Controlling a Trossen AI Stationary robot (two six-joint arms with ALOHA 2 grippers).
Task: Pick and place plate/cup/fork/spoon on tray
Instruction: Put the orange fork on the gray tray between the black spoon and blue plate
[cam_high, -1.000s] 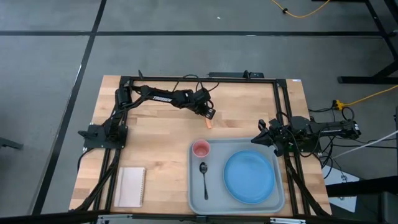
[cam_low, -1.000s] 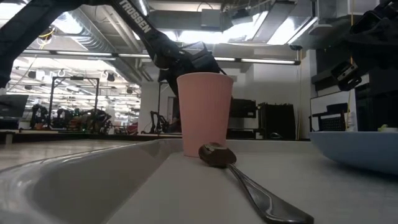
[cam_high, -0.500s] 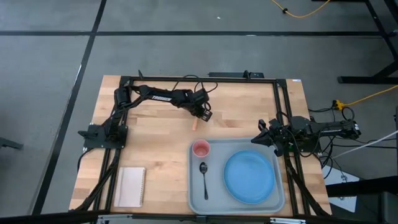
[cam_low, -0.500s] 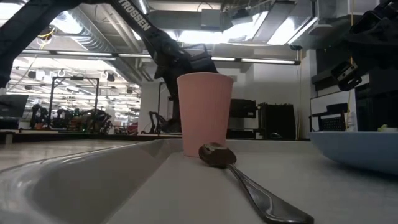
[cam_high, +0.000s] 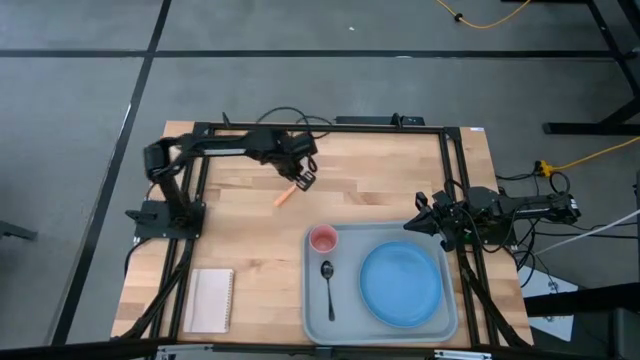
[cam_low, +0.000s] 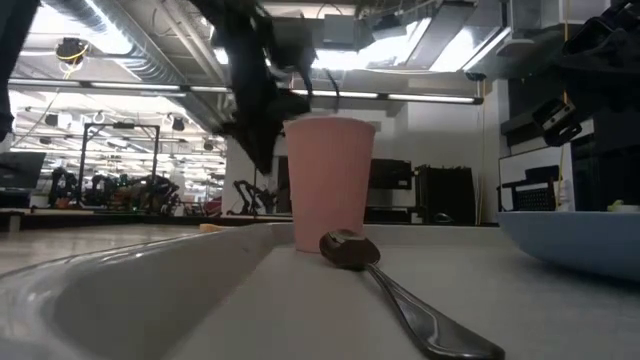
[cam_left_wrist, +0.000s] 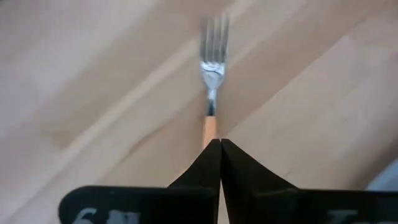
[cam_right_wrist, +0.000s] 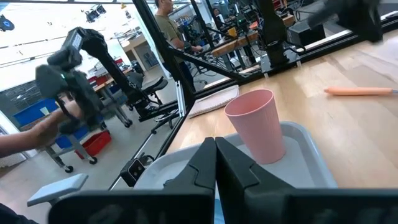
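My left gripper (cam_high: 303, 180) is shut over the far middle of the table, and the fork (cam_high: 285, 196), orange handle and silver tines (cam_left_wrist: 213, 46), lies on the table beneath it, handle toward the near left. The light grey-blue tray (cam_high: 312, 300) at the near right holds the pink cup (cam_high: 322, 238) standing upright, the dark spoon (cam_high: 328, 285) lying flat and the light-blue plate (cam_high: 401, 283). My right gripper (cam_high: 418, 226) waits shut at the tray's far right corner, touching nothing. My left gripper holds nothing between its two shut fingertips. The fingers point nearly straight down, above the fork. The fork lies level on the wood (cam_right_wrist: 357, 91).
A white notepad (cam_high: 210, 299) lies at the near left. Black frame rails (cam_high: 320, 126) run along the table's far, left and right sides. Bare wood lies between the fork and the tray. People show in the room beyond the table (cam_right_wrist: 37, 130).
My left gripper has swung toward the table's left edge, staying shut, and has risen clear of the fork. The fork has moved too, from just beyond the tray's far left corner to farther left, and has turned from pointing at the near edge to slanting near-left.
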